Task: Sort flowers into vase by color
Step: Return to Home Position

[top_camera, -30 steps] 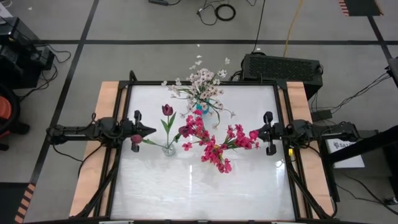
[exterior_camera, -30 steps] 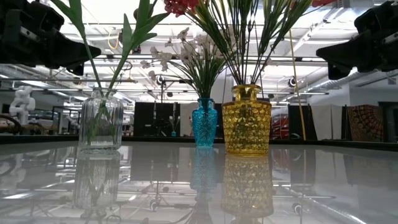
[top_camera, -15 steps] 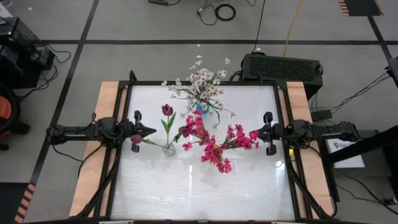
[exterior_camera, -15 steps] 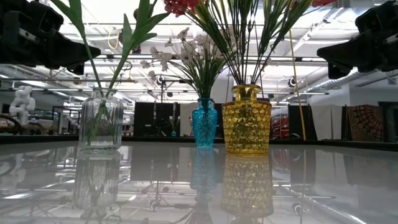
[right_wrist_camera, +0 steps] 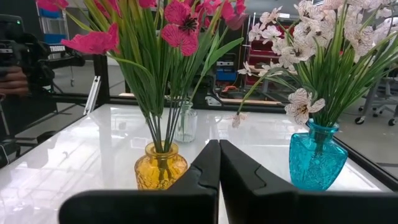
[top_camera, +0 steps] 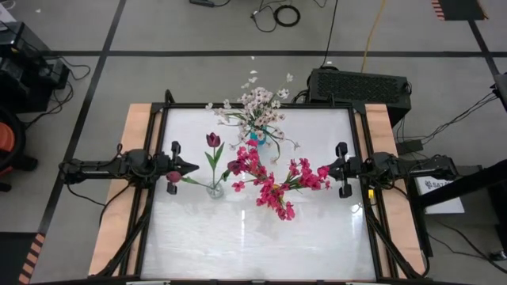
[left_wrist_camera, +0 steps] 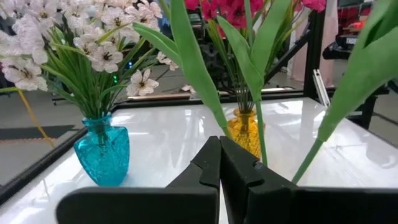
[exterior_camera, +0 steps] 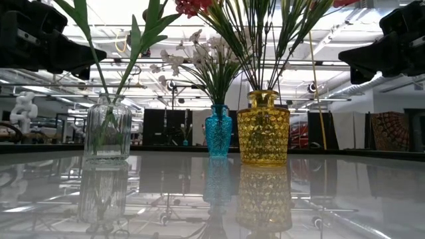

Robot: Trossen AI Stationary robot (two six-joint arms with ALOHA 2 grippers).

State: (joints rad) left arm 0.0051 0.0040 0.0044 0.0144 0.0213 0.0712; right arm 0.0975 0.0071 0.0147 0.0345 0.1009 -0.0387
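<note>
At the worktop's left side, my left fingers hover pressed together, holding nothing. Beside them, a clear vase holds maroon tulips; a blue vase holds white blossoms; a yellow vase holds magenta blooms. My right fingers hover closed, empty.
</note>
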